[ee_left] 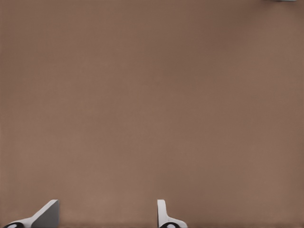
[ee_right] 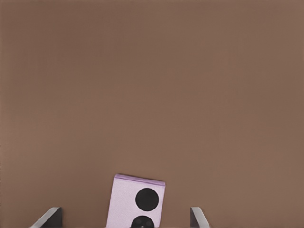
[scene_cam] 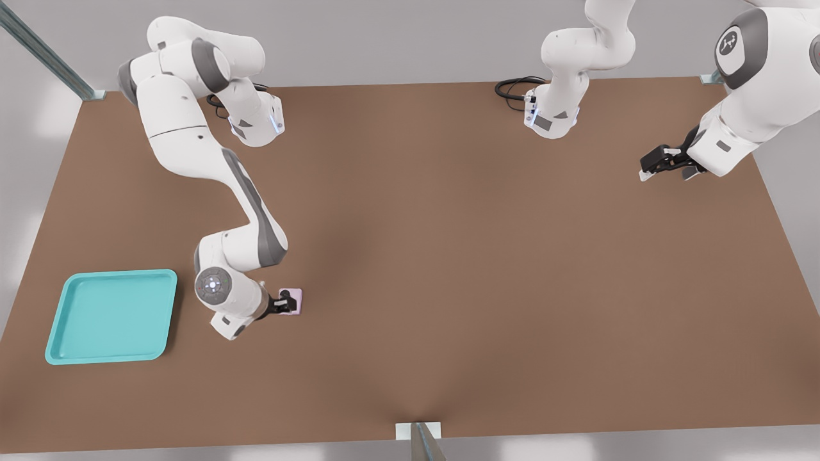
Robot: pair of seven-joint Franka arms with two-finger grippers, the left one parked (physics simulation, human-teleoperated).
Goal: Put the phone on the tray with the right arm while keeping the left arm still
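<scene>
The gripper [scene_cam: 286, 302] is low over the table [scene_cam: 448, 256] in the front view, reaching toward that view's right from its white wrist, with its black fingers over the near edge of the phone [scene_cam: 294, 301]. The phone lies flat on the brown surface, a small pink slab. The tray [scene_cam: 64, 320] sits well apart, toward the front view's left, turquoise with a raised rim, nothing in it. In the right wrist view the gripper [ee_right: 126, 219] stands spread wide, one fingertip on each side of the phone [ee_right: 124, 199] with table showing between each tip and the slab, so nothing is gripped. Two black lenses face up on the phone.
</scene>
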